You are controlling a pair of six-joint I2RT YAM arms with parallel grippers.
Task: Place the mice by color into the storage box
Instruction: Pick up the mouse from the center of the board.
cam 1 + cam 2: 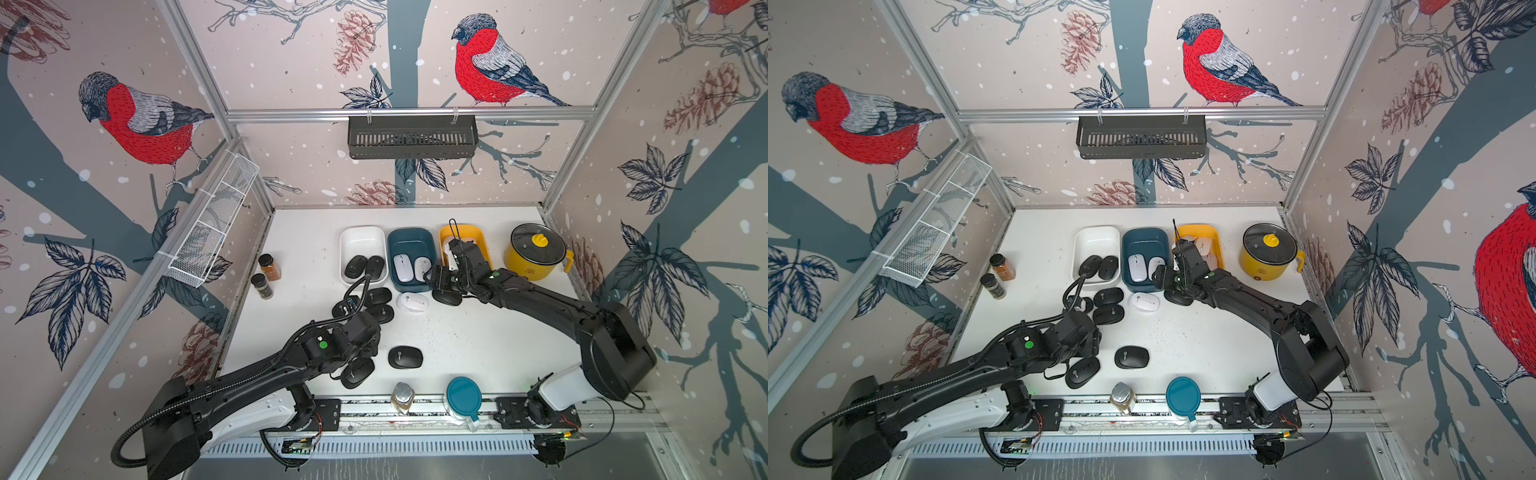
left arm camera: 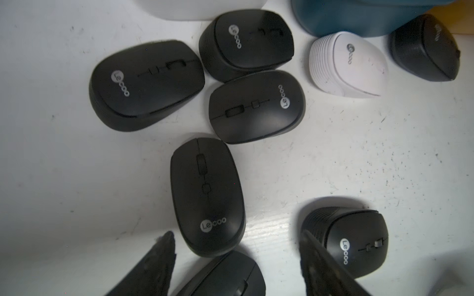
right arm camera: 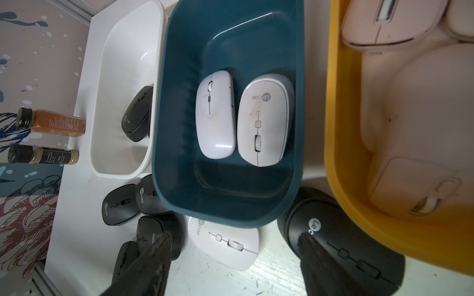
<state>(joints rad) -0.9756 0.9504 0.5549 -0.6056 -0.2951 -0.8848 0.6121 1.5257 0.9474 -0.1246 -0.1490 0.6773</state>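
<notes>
Mice (image 1: 405, 357), judged light, rigid and slick on top, are best pinched across their ribbed flanks: your left claw (image 2: 236, 232) stands spread, a black mouse (image 2: 223, 276) between its jaws, your right claw (image 3: 234, 235) likewise over a white mouse (image 3: 220, 246), neither clamped.

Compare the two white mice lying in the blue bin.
The plain white mouse is slimmer and shows no logo; the branded white mouse is broader and reads Lecoo. Their scroll wheels sit at opposite ends: the plain white mouse faces one way, the branded white mouse the other. Both lie top up, side by side in the blue bin.
</notes>
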